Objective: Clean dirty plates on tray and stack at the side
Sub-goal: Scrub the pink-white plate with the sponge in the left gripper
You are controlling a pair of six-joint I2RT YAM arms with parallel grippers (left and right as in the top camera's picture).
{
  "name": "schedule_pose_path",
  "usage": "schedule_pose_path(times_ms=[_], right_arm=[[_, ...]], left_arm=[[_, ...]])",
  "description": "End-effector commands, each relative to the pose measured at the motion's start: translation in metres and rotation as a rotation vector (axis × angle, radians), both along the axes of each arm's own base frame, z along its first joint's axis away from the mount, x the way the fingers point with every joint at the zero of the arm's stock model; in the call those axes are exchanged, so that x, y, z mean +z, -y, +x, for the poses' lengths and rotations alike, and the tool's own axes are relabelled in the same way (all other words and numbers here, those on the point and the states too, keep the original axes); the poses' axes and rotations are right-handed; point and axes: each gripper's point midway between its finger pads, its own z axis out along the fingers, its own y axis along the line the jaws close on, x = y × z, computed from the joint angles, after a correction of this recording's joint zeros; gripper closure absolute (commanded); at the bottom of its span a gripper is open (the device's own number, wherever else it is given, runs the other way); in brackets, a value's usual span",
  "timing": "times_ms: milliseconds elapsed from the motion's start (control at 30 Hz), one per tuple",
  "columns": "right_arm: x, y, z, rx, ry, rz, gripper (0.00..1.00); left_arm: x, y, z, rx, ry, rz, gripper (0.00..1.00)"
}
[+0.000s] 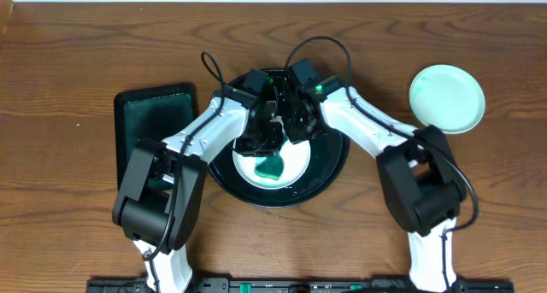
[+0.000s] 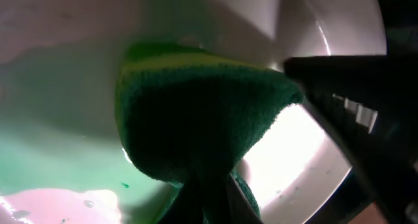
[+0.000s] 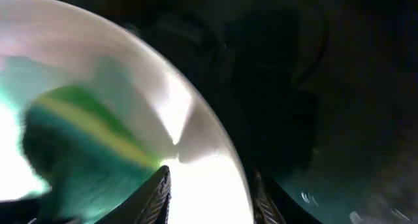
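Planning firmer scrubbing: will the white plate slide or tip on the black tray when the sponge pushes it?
Probably slides: the white plate lies on a glossy tray and shows droplets, so little grips it. Tipping seems unlikely, since it is shallow and wide. The sponge looks soft and folded, so it should give first.

We see a robot test bench in a lab. Two white-and-black arms (image 1: pixel 197 135) rise from the near edge of a plain wooden table (image 1: pixel 68 54) and trail loose black cables (image 1: pixel 209 71). The tableware includes two plates (image 1: pixel 447 98) and a black tray (image 1: pixel 338 169).
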Motion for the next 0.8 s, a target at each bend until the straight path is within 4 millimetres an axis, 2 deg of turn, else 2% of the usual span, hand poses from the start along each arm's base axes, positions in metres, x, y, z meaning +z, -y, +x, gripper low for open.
schedule_pose_path(times_ms=[0,33,100,200,400,500,567,667,767], right_arm=[[-0.029,-0.003,-0.011,0.012,-0.084,0.021,0.68],[-0.033,-0.003,-0.011,0.012,-0.089,0.019,0.75],[-0.04,-0.003,-0.012,0.012,-0.098,0.016,0.99],[-0.046,-0.003,-0.011,0.012,-0.101,0.014,0.99],[-0.046,-0.005,-0.008,0.02,-0.085,0.023,0.99],[-0.046,-0.005,-0.008,0.02,-0.085,0.023,0.99],[-0.046,-0.005,-0.008,0.02,-0.085,0.023,0.99],[-0.046,-0.005,-0.008,0.02,-0.087,0.022,0.99],[-0.046,-0.004,-0.008,0.019,-0.088,0.021,0.99]], left_arm=[[-0.014,-0.005,-0.004,0.019,-0.047,0.012,0.93],[-0.014,-0.005,-0.004,0.02,-0.047,0.012,0.93],[-0.014,-0.005,-0.004,0.023,-0.047,0.013,0.93],[-0.013,-0.003,-0.005,0.016,-0.05,-0.002,0.93],[0.004,0.03,-0.01,-0.037,-0.081,-0.216,0.93],[0.003,0.029,-0.009,-0.032,-0.078,-0.208,0.93],[-0.006,0.012,-0.005,0.007,-0.064,-0.101,0.93],[-0.022,-0.035,0.002,0.101,-0.024,0.182,0.93],[-0.025,-0.076,0.005,0.155,0.021,0.416,0.93]])
